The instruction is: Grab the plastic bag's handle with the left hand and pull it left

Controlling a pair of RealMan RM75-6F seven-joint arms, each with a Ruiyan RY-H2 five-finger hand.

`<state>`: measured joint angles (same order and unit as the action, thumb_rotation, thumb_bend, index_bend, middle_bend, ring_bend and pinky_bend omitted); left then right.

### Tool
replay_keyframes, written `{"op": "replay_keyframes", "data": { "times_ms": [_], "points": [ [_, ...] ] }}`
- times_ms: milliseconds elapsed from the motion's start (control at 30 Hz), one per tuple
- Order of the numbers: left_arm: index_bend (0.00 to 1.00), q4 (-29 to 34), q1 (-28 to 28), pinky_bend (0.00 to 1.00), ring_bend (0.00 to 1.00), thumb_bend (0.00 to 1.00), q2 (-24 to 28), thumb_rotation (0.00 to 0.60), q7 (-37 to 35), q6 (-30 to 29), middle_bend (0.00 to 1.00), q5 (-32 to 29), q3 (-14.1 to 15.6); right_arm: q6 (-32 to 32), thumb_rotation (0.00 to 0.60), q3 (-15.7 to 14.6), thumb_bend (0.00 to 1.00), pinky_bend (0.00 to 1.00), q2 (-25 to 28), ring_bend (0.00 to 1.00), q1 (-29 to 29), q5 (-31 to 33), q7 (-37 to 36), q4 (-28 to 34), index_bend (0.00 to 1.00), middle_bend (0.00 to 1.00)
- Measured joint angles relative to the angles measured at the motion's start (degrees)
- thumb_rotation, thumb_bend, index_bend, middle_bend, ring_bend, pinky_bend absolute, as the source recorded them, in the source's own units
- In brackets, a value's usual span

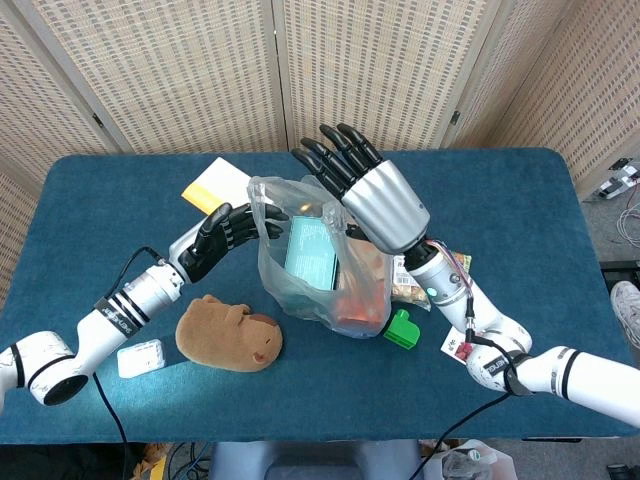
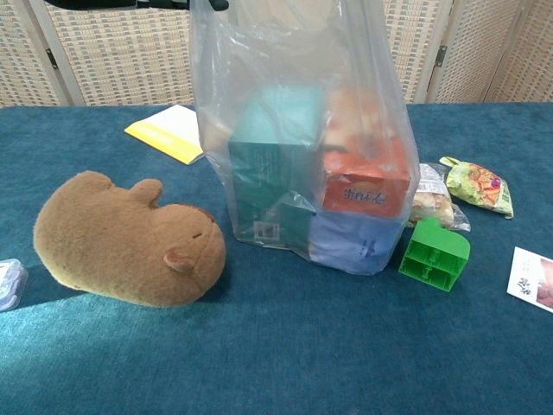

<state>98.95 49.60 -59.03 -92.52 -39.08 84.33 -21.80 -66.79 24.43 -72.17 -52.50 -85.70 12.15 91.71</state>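
A clear plastic bag [image 1: 318,262] [image 2: 298,130] stands mid-table with a teal box, an orange box and a blue pack inside. My left hand [image 1: 228,236] reaches in from the left, and its dark fingers [image 2: 130,3] lie against the bag's upper left rim. No firm grip on the handle shows. My right hand [image 1: 372,195] hovers over the bag's back right side with its fingers spread, holding nothing. The bag's handles are hard to make out in the crumpled top.
A brown capybara plush [image 1: 228,336] [image 2: 130,242] lies left of the bag, clear of my left forearm. Nearby are a yellow pad [image 1: 212,180], a small white box [image 1: 140,357], a green block [image 1: 403,328], snack packets [image 2: 477,186] and a picture card [image 2: 531,277].
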Motion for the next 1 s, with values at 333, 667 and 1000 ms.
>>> {"op": "replay_keyframes", "data": {
  "times_ms": [333,667,1000],
  "points": [
    [0.26,-1.5,2.4,0.16,0.24,0.19,-1.4,0.080,-4.3,0.6,0.21,-0.8,0.4,-2.0,0.600,-0.7,0.21,0.12,-4.3,0.00,-3.5,-3.1,1.0,-6.6,0.04,0.10],
    [0.26,-2.2,4.0,0.16,0.24,0.19,-1.8,0.079,-9.2,1.0,0.21,-0.2,0.6,-5.1,0.600,-0.6,0.24,0.10,-8.2,0.00,-6.1,-4.6,2.0,-10.9,0.04,0.10],
    [0.26,-2.4,4.8,0.16,0.24,0.19,-1.0,0.074,-15.4,-0.4,0.22,2.9,2.0,-7.5,0.600,0.0,0.17,0.05,-10.3,0.00,-6.9,-3.7,3.3,-11.9,0.04,0.10]
  ]
}}
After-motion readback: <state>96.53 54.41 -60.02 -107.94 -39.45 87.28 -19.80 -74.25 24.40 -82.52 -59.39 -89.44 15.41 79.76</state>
